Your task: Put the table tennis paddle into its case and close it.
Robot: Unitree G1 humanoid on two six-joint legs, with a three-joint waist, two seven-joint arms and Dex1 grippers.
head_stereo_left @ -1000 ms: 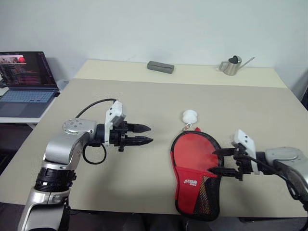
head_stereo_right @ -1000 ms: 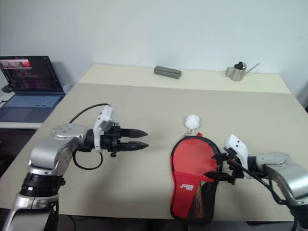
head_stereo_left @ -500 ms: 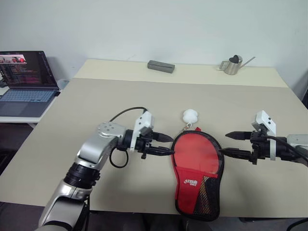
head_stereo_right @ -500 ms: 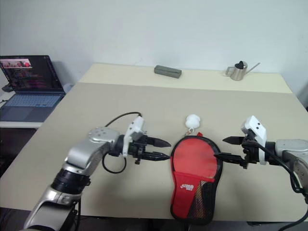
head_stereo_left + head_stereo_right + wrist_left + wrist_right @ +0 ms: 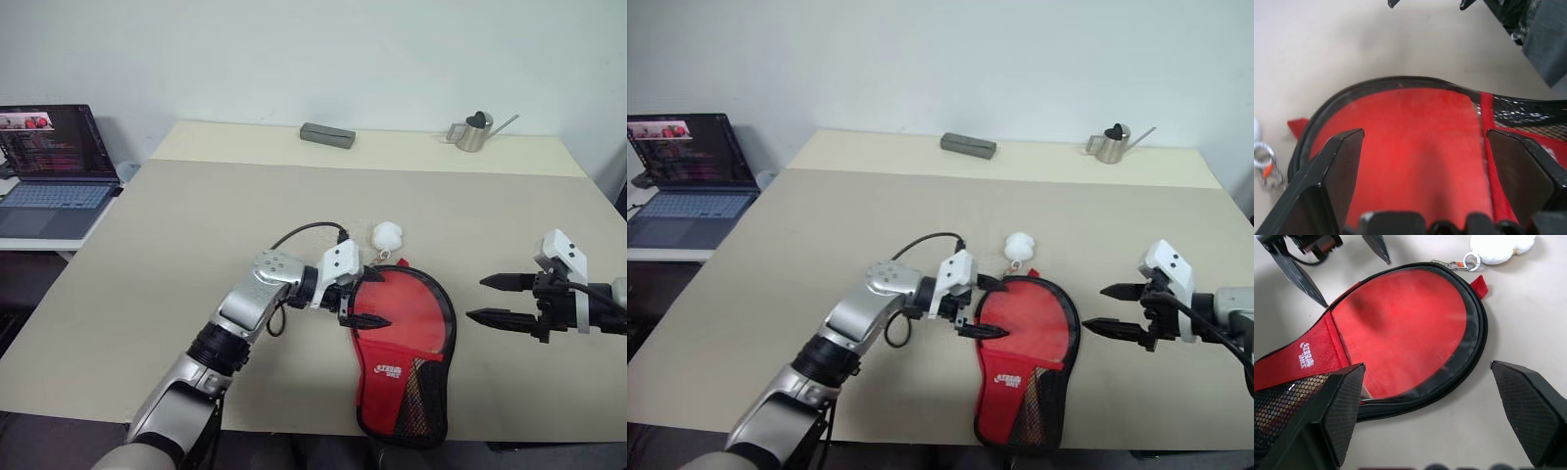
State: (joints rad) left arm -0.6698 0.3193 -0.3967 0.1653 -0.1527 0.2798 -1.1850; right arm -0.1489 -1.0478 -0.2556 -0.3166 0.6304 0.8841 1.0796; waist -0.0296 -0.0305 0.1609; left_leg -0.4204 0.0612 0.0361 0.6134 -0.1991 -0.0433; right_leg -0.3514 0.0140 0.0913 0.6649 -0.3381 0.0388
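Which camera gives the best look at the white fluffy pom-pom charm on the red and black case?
The left eye view: the white fluffy pom-pom charm sits whole and unblocked beyond the red and black paddle-shaped case. The right eye view matches. The right wrist view crops it; the left wrist view catches just its edge.

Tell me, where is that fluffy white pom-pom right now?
The white pom-pom lies mid-table, just beyond the red case's rounded end and clipped to it, close to the left end effector.
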